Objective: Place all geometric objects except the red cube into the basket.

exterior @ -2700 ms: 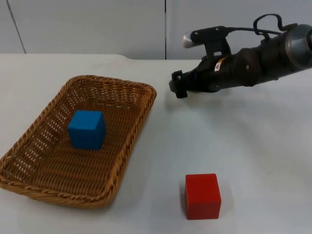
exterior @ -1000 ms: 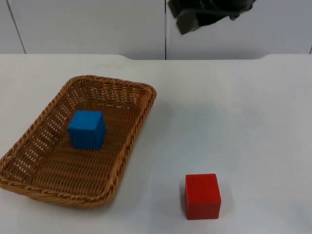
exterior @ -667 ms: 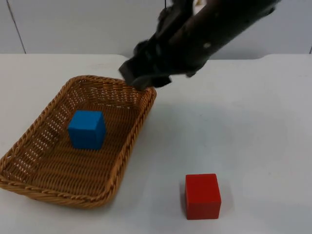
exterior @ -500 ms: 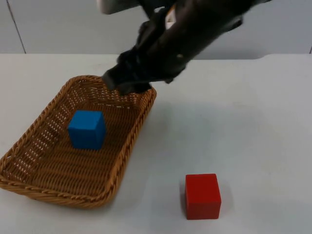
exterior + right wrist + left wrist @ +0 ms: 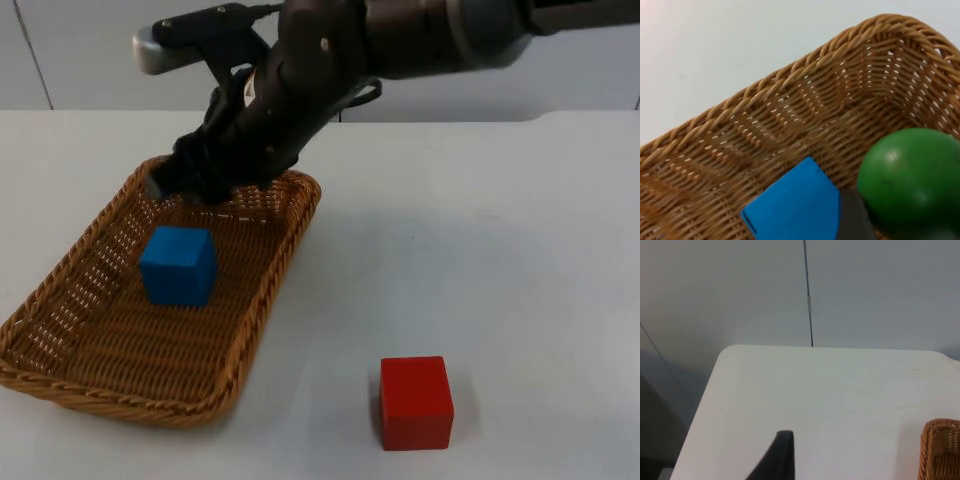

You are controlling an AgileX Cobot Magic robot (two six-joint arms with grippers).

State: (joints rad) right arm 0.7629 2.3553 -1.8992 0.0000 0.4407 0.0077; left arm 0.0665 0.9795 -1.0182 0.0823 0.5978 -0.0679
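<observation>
The right gripper (image 5: 170, 182) now hangs over the far end of the basket (image 5: 290, 245), having swung across from the open table on the right, where it stood a few seconds ago, and passed high against the partition on the way. In the right wrist view it is seen clenched on a green ball (image 5: 912, 180), which sits between the fingers directly above the basket's woven floor. The ball is hidden behind the arm in the top view.

A blue cube (image 5: 178, 265) already rests inside the basket, near its middle and apart from the walls; in the right wrist view it lies just left of the ball. The red cube (image 5: 415, 402) stands on the white table (image 5: 500, 260), well apart from the basket, and has not shifted during the approach.

The change signifies that the carry is essentially complete: the ball has come within the rim, and the step in hand is judged to be the release. A drop from this position should land the ball near the far wall, beside the blue cube; being round, it may roll along the weave, though the walls should contain it. Once it is released, only the red cube would remain outside, as the task requires.

The left gripper (image 5: 775, 457) waits near the table's far left corner; its state cannot be told.
</observation>
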